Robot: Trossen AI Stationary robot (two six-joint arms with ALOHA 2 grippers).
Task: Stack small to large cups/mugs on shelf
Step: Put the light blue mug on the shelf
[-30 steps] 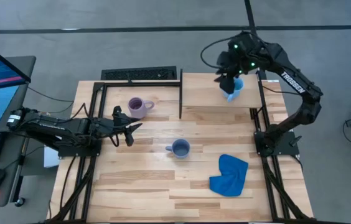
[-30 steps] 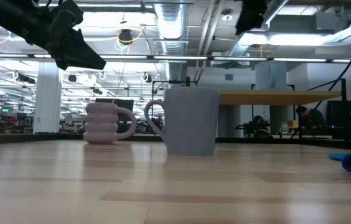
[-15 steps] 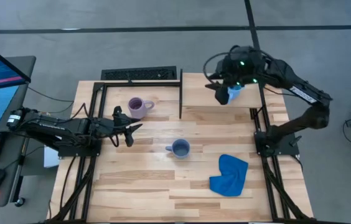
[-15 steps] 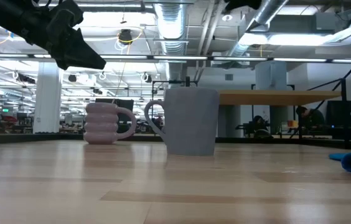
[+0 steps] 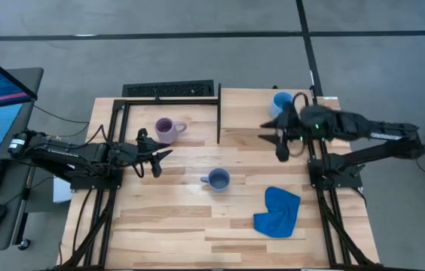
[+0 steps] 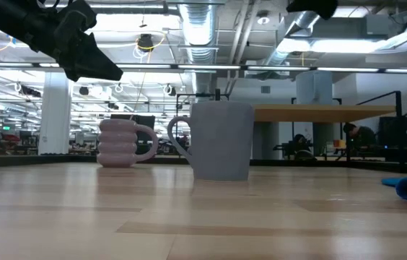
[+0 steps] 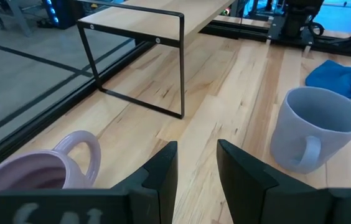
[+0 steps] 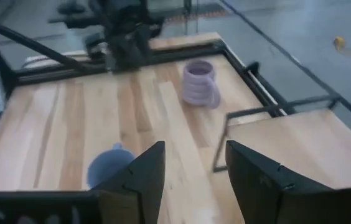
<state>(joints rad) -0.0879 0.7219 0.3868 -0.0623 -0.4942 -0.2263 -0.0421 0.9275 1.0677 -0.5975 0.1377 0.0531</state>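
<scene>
The sky-blue mug (image 5: 281, 100) stands on its base at the far right of the pale shelf (image 5: 246, 109). The lilac mug (image 5: 166, 129) (image 6: 120, 143) and the grey-blue mug (image 5: 217, 179) (image 6: 221, 141) stand upright on the table. My right gripper (image 5: 279, 139) (image 8: 194, 168) is open and hovers over the shelf's near edge, apart from the sky-blue mug. My left gripper (image 5: 156, 158) (image 7: 197, 168) is open and waits in the air just on the near side of the lilac mug (image 7: 32, 174), touching nothing.
A crumpled blue cloth (image 5: 278, 211) lies on the table near the right edge. Black frame bars (image 5: 218, 113) stand along the shelf's left side. A black floor grille lies beyond the far edge. Bare planks stretch across the table's near half.
My right gripper has drawn away from the sky-blue mug toward the table's near edge, and its arm has swung down and out to the right. The sky-blue mug stays standing on the shelf. The left arm has kept still.
</scene>
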